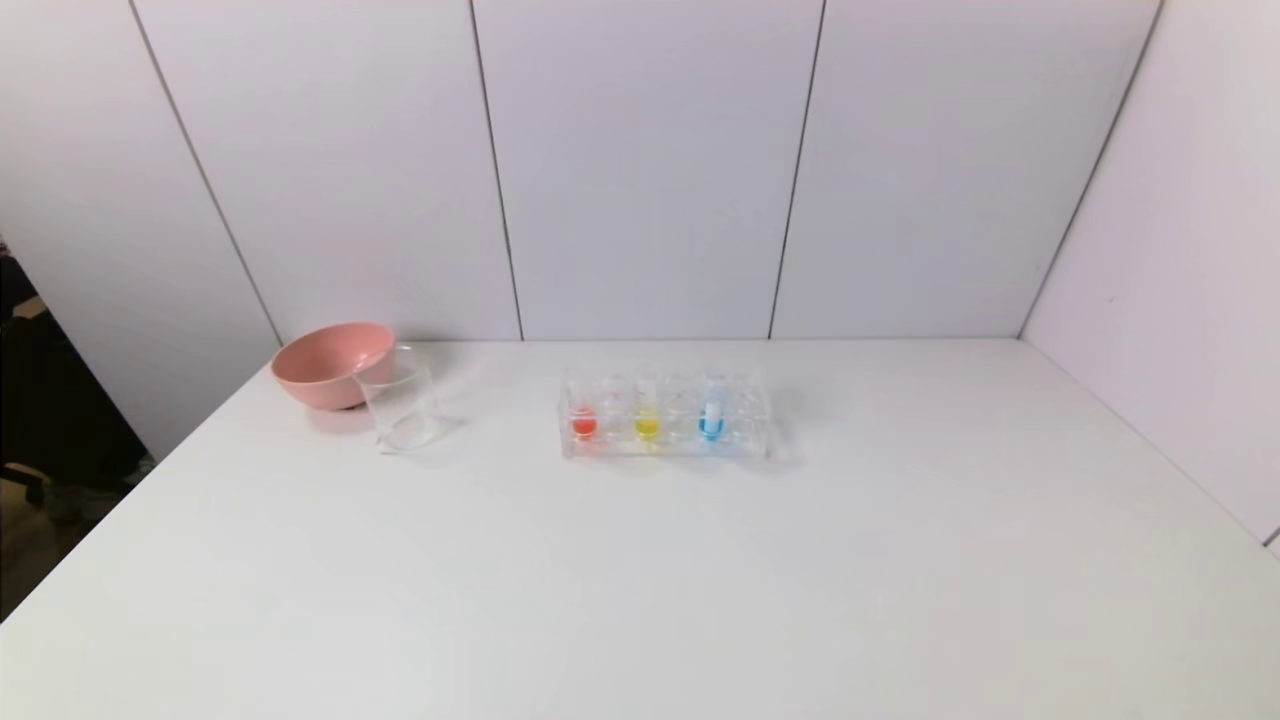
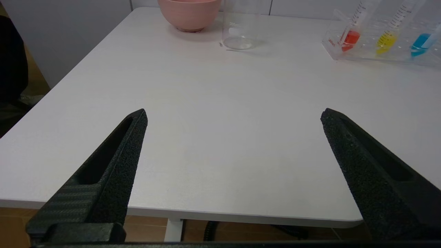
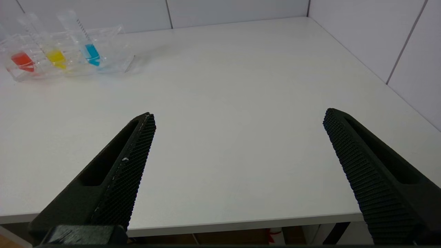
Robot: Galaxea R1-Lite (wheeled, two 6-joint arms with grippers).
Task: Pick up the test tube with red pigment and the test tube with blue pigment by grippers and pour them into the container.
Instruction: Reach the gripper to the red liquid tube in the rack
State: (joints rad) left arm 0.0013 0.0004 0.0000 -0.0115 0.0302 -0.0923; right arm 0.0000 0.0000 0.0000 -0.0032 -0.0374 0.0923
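Note:
The red-pigment test tube (image 1: 584,418) and the blue-pigment test tube (image 1: 712,418) stand in a clear rack (image 1: 752,415) at the table's middle back. They also show in the left wrist view, red (image 2: 350,35) and blue (image 2: 421,42), and in the right wrist view, red (image 3: 22,60) and blue (image 3: 91,54). The clear glass beaker (image 1: 400,402) stands left of the rack; it shows in the left wrist view (image 2: 238,27). My left gripper (image 2: 233,115) and right gripper (image 3: 239,115) are open and empty over the table's near edge, out of the head view.
A yellow-liquid tube (image 1: 648,420) stands between the red and blue tubes. A pink bowl (image 1: 330,364) sits just behind and left of the beaker. White wall panels close the back and right. The table's left edge (image 1: 120,495) drops to the floor.

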